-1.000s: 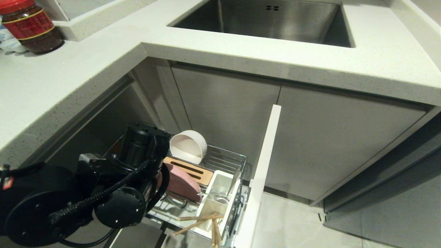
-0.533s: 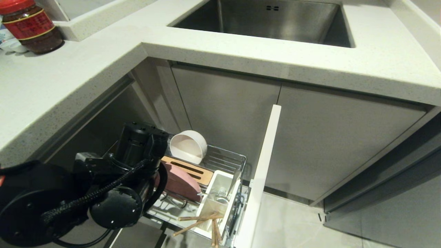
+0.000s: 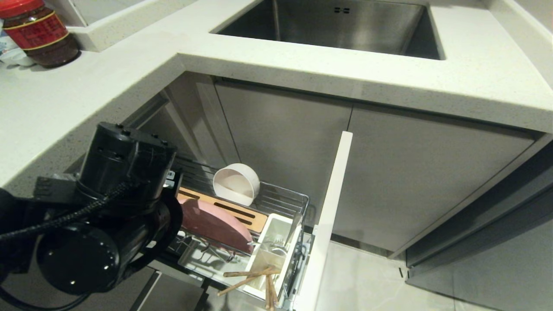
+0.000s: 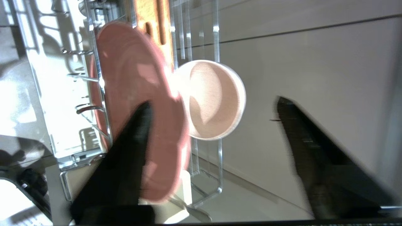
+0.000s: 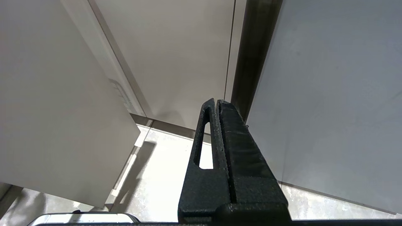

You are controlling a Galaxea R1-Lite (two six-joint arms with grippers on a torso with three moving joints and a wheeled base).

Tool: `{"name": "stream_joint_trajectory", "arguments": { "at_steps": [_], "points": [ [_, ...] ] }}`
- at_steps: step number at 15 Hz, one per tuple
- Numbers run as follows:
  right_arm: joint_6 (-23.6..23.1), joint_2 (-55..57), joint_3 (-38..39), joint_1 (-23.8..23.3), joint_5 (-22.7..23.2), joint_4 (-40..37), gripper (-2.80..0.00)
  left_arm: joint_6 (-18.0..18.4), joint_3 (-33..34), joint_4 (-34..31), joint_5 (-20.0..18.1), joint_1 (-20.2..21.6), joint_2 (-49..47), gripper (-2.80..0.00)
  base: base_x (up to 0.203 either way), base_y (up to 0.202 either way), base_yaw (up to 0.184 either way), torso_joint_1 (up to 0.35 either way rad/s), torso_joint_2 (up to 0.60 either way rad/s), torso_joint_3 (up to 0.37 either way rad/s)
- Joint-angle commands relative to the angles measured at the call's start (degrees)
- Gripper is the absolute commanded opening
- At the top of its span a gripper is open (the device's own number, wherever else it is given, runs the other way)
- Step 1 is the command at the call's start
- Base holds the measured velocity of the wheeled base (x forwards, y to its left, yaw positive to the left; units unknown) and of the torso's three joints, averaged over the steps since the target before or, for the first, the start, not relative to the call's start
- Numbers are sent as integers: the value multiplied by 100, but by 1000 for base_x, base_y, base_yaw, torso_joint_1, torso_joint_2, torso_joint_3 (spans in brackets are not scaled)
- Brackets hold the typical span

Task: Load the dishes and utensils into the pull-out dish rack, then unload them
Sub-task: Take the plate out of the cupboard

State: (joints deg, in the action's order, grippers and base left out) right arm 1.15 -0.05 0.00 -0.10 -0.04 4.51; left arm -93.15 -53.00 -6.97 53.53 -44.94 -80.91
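The pull-out dish rack (image 3: 287, 201) stands drawn out below the counter. A pink plate (image 3: 216, 225) stands on edge in it, next to the slotted wooden strip (image 3: 235, 211). Behind the plate an off-white bowl (image 3: 236, 183) lies on its side. Wooden chopsticks (image 3: 248, 278) poke out of the white utensil holder (image 3: 270, 255), where a silver fork (image 3: 278, 247) also shows. My left gripper (image 4: 213, 102) is open, drawn back from the plate (image 4: 135, 72) and bowl (image 4: 216, 100), holding nothing. The right gripper (image 5: 216, 102) is shut and parked, pointing nearly level.
The rack's white cabinet front (image 3: 330, 203) juts out to the right of the basket. The stone counter's edge is behind my left arm (image 3: 108, 207). A red-lidded jar (image 3: 39, 32) stands at the back left, and the steel sink (image 3: 332, 26) lies behind.
My left arm has drawn back and up from the rack, toward the camera. More of the plate and wooden strip shows. Plate and bowl stay put.
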Motion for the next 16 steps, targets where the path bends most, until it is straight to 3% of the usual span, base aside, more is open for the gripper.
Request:
{"name": "stream_joint_trajectory", "arguments": {
  "at_steps": [1, 3, 7, 9, 10, 12, 14, 16],
  "points": [
    [0, 5, 150, 1, -3, 6, -280, 137, -531, -371, 35, -58, 388, -280, 0, 0, 0, 0, 0, 0],
    [0, 5, 157, 1, -2, 6, -280, 570, -1043, -557, 39, -73, 575, -280, 0, 0, 0, 0, 0, 0],
    [0, 5, 152, 1, -5, 6, -280, 1923, -2468, -529, 31, -159, 1064, -280, 0, 0, 0, 0, 0, 0],
    [0, 5, 158, 1, -5, 6, -280, 2837, -3199, -460, 2, -169, 1173, -280, 0, 0, 0, 0, 0, 0],
    [0, 5, 150, 1, -4, 6, -280, 3477, -3514, -423, -58, -143, 1236, -280, 0, 0, 0, 0, 0, 0],
    [0, 5, 152, 1, 0, 6, -280, 4784, -3989, -331, -549, 217, 1489, -280, 0, 0, 0, 0, 0, 0],
    [0, 5, 155, 1, -2, 5, -280, 5588, -4008, -297, -1283, 1047, 1848, -280, 0, 0, 0, 0, 0, 0],
    [0, 5, 150, 1, -5, 6, -280, 6244, -3864, -306, -2295, 2023, 2432, -280, 0, 0, 0, 0, 0, 0]
  ]
}}
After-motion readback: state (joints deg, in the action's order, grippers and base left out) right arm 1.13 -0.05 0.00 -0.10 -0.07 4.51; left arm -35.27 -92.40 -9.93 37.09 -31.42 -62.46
